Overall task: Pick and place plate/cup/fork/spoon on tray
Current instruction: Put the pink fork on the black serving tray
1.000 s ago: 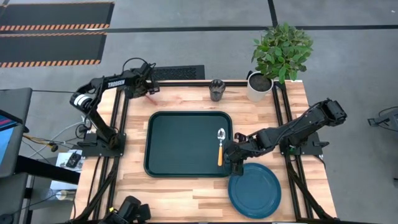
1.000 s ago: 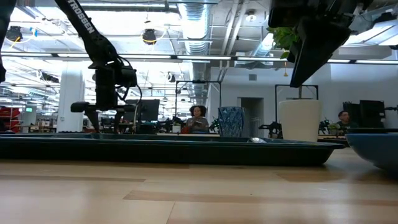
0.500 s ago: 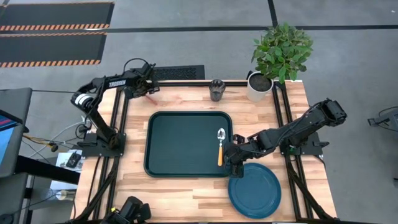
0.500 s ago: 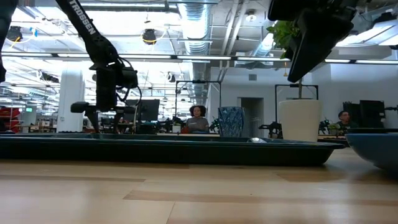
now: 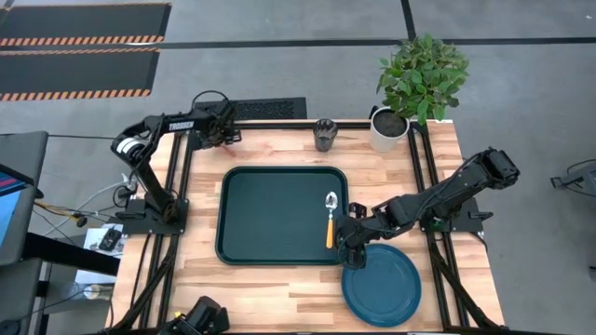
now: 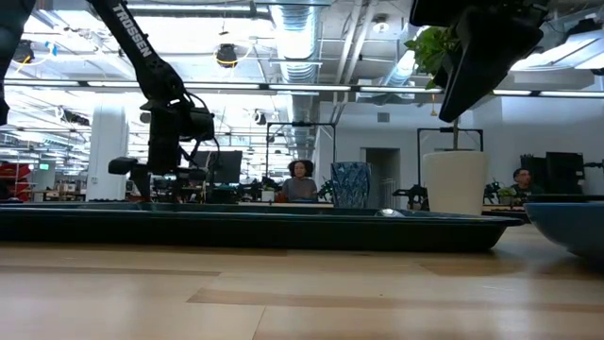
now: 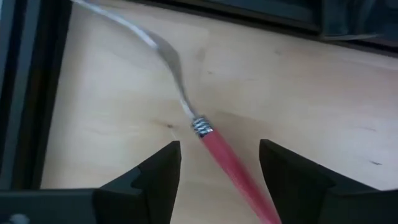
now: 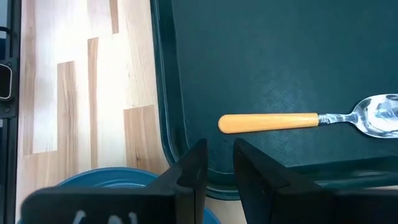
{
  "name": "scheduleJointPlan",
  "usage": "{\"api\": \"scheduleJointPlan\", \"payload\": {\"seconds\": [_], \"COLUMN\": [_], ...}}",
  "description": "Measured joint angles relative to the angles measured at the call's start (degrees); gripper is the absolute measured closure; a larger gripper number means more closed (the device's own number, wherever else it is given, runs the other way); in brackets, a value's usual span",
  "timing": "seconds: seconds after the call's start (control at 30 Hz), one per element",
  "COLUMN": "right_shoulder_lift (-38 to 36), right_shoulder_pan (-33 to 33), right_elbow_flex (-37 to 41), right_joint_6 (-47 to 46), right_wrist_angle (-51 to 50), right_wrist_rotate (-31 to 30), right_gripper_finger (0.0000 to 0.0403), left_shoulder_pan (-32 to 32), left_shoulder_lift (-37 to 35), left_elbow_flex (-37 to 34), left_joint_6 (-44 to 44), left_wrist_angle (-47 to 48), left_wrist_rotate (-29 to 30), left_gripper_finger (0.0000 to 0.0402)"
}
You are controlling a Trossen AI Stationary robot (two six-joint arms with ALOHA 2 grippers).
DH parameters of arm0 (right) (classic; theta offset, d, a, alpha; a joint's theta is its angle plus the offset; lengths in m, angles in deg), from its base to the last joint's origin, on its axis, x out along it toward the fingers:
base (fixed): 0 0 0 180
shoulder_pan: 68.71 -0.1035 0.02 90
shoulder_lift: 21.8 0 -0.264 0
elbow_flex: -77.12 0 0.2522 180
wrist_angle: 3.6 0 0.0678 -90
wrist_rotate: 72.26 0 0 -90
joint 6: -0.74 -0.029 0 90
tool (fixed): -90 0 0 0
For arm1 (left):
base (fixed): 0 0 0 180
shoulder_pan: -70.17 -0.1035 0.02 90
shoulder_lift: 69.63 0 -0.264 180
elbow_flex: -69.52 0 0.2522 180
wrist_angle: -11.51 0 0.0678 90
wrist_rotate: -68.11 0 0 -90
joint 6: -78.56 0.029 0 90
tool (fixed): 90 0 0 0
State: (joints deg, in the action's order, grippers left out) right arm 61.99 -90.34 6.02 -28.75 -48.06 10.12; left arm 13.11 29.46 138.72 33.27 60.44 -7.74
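Nearest the table's front edge, the blue plate [image 5: 381, 285] lies on bare wood just off the tray's corner, and the right gripper [image 5: 350, 253] hangs over the plate's rim beside the tray with its fingers nearly together and nothing between them. Beyond it the orange-handled spoon [image 5: 330, 219] already lies in the dark green tray [image 5: 270, 216] along its right edge. Farther back, the left gripper [image 7: 219, 167] straddles the red-handled fork [image 7: 211, 134] with fingers spread, apparently for a pinch (no contact visible yet), while the grey cup [image 5: 324, 134] waits at the far edge.

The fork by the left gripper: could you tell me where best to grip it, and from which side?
Probably the red-pink handle of the fork, from straight above: it lies flat on the table, and the left gripper is open, its fingers astride the handle.
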Motion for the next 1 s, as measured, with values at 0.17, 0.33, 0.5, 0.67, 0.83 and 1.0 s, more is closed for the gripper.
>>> {"api": "scheduleJointPlan", "payload": {"seconds": [0.17,0.33,0.5,0.67,0.83,1.0], "right_shoulder_lift": [0.0,0.0,0.0,0.0,0.0,0.0], "right_shoulder_pan": [-0.38,-0.48,-0.48,-0.48,-0.48,-0.46], "right_elbow_flex": [0.0,0.0,0.0,0.0,0.0,0.0], "right_joint_6": [0.0,0.0,-0.02,-0.02,-0.02,0.0], "right_wrist_angle": [0.03,0.02,0.16,0.44,0.52,1.22], "right_wrist_rotate": [-0.24,-0.35,-0.39,-0.41,-0.39,-0.39], "right_gripper_finger": [0.0301,0.0301,0.0301,0.0301,0.0301,0.0301], "left_shoulder_pan": [0.0,0.54,1.24,1.51,1.75,3.59], "left_shoulder_lift": [-0.02,-0.02,0.05,0.11,0.11,-0.4], "left_elbow_flex": [0.0,-0.17,-0.17,-0.17,-0.11,0.1], "left_joint_6": [0.0,0.81,0.45,1.44,3.7,6.3], "left_wrist_angle": [0.02,0.03,1.18,1.33,2.15,3.46], "left_wrist_rotate": [-0.38,0.14,1.27,0.96,-0.33,-1.45], "left_gripper_finger": [0.0237,0.0311,0.0375,0.0384,0.0384,0.0386]}}
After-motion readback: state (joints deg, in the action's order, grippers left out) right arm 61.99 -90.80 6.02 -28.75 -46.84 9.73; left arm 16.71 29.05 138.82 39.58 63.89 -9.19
